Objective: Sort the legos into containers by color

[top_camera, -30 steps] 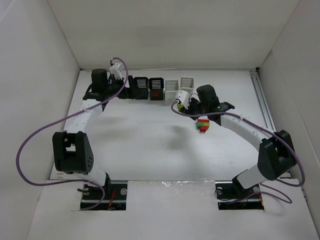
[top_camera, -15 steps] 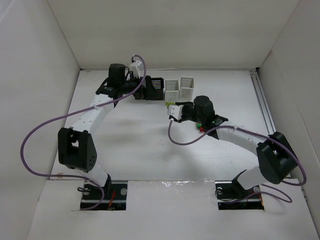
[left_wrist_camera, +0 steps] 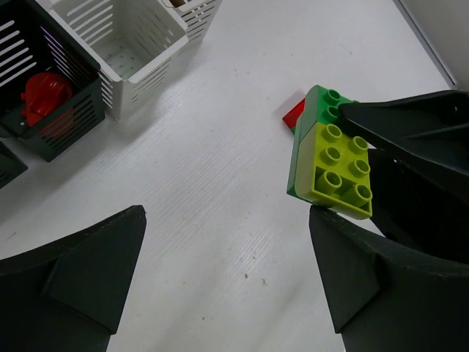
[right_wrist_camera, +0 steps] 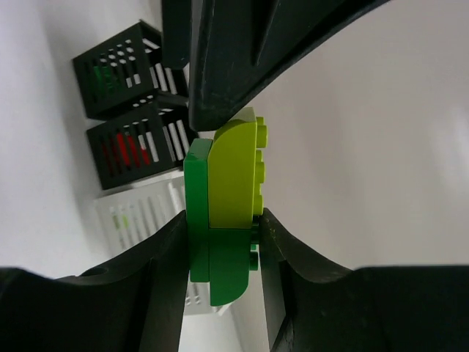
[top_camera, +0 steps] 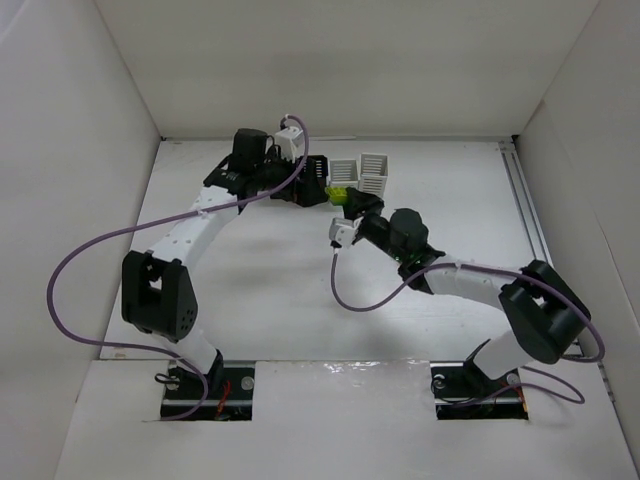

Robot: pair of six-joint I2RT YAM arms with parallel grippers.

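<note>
Stack of green and yellow-green legos is clenched in the jaws of the right gripper, above the counter. Left gripper, at its 9 o'clock from above, has jaws released. Red lego lies in a black basket.

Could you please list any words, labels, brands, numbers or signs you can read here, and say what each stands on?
No text can be read in any view.
Studs of the green and yellow-green bricks held by the right pincer: any mark is too small to read.
The black basket, the white basket and the table: no lettering visible.
</note>
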